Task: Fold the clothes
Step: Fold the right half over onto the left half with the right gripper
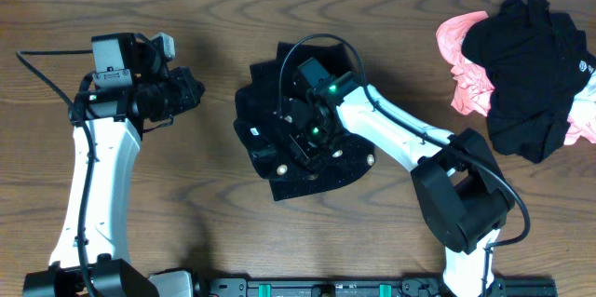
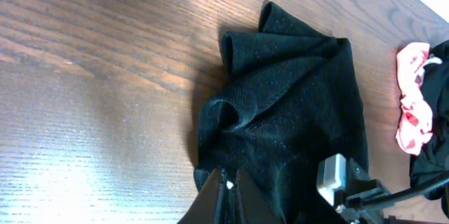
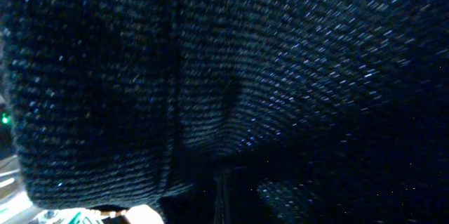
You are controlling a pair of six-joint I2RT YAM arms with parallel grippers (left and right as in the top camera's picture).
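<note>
Overhead shows the black knit garment bunched in the middle of the surface, with pale buttons near its near edge. The right pincer is buried in it, the left pincer sits over bare wood to its left, and a pink-and-black clothes pile lies at the far right. Only the right wrist view shows glittery knit filling the whole lens, a fold nipped in the fully closed pincer, while the left wrist view shows its own pincer shut tight and empty, the garment spread beyond it.
</note>
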